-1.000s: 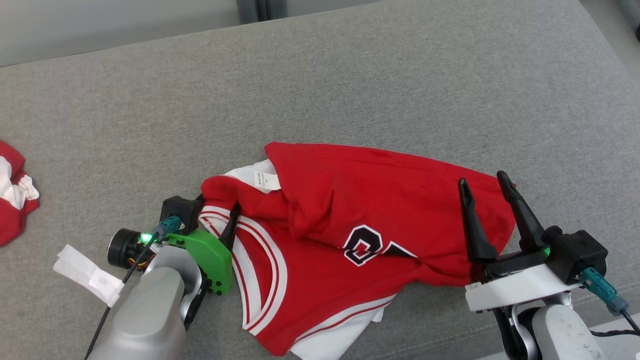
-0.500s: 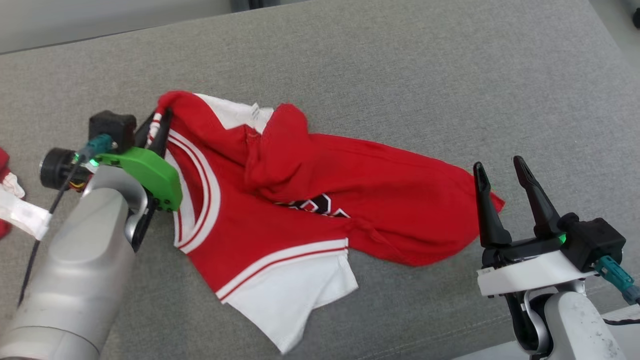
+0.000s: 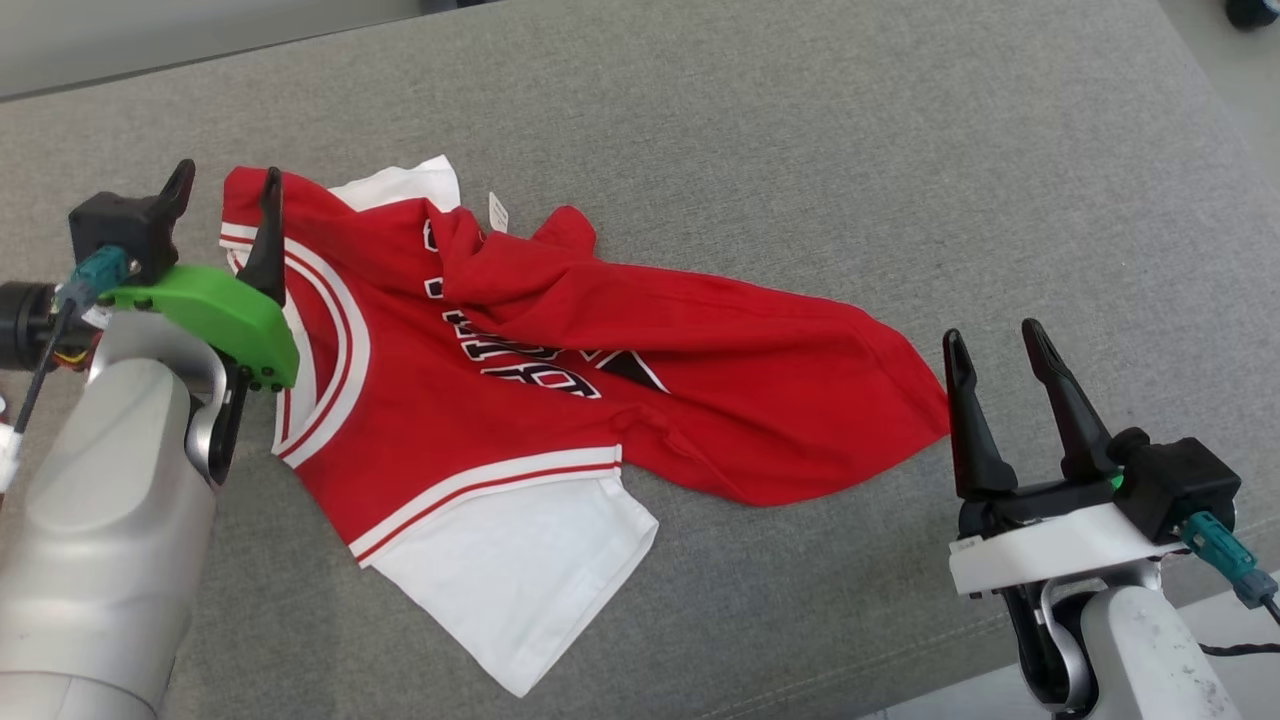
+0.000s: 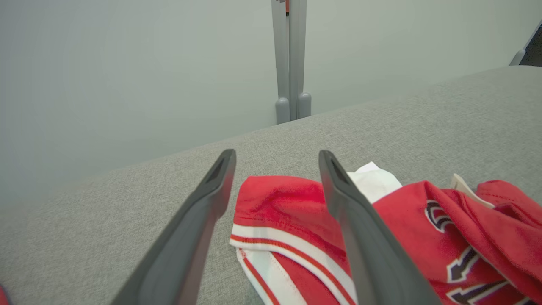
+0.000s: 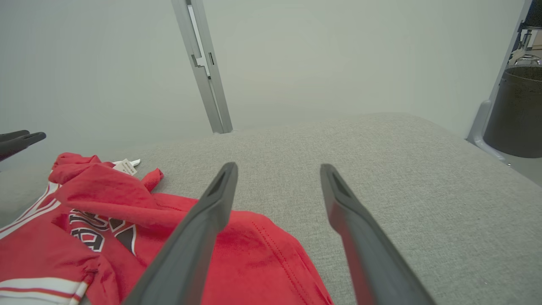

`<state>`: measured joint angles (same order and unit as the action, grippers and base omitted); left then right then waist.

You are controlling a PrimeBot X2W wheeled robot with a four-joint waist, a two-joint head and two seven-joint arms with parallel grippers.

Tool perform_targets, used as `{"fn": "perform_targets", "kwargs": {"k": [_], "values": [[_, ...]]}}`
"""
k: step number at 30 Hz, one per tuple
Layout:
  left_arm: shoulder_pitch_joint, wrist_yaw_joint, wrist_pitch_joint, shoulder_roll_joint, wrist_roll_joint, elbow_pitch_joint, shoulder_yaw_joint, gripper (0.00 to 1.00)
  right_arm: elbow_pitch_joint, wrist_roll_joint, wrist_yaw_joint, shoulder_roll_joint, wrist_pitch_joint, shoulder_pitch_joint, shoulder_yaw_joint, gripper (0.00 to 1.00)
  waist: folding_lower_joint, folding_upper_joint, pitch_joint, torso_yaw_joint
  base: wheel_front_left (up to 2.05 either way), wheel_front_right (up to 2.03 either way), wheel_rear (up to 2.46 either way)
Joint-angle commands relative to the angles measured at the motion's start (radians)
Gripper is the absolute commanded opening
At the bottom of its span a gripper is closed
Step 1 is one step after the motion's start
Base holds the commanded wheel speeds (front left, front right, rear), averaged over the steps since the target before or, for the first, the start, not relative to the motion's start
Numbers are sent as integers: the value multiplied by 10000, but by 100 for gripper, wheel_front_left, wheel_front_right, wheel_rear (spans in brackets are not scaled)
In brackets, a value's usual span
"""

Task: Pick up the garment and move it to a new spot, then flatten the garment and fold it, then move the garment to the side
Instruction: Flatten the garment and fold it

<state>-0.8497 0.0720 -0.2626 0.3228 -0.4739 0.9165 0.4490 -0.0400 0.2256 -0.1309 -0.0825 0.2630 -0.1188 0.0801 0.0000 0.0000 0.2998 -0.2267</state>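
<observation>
A red jersey [image 3: 560, 350] with white sleeves, white trim and black lettering lies crumpled across the grey cushion [image 3: 800, 150], partly spread. My left gripper [image 3: 228, 180] stands open at its far left corner, one finger over the striped collar edge [image 4: 271, 237], nothing held between the fingers. The same collar shows between the fingers in the left wrist view. My right gripper [image 3: 995, 340] is open just off the jersey's right hem [image 5: 254, 254], apart from the cloth. A white sleeve [image 3: 510, 580] points toward the front.
The cushion's front edge runs near my right arm at the lower right. A pale wall and a grey post [image 4: 290, 63] stand behind the cushion. A dark bin [image 5: 514, 110] sits off the right side.
The left gripper carried the jersey's collar up and to the left, then opened and let it go. The jersey now lies more spread out. The right gripper barely moved.
</observation>
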Motion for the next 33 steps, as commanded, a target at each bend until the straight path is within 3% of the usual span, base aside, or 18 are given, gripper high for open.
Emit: {"fn": "perform_targets", "kwargs": {"k": [1,5,11,17,25,33], "values": [[442,-103,-27,81,144,-373,-206,100,-52,-27,4,5,26,142,-43,100,0,0,-219,204,0,0,0],[1970,-422,-26,0,454,-2226,-1198,100,-124,-133,4,-29,26,342,-133,100,0,0,-666,575,0,0,0],[4377,-893,-15,-604,1321,-5119,-2751,100,-159,-229,4,-135,26,608,-323,100,0,0,-1311,1231,0,0,0],[6251,-800,-15,-1426,2198,-7134,-3827,100,-230,-328,4,-186,27,839,-378,100,0,0,-1711,1826,0,0,0],[8168,-616,-16,-2159,3168,-8189,-4563,100,-410,-530,4,-131,26,1116,-430,100,0,0,-2209,2200,0,0,0],[9021,-421,-16,-2483,3511,-8140,-4839,100,-662,-833,4,-157,26,1612,-330,100,0,0,-2586,2420,0,0,0]]}}
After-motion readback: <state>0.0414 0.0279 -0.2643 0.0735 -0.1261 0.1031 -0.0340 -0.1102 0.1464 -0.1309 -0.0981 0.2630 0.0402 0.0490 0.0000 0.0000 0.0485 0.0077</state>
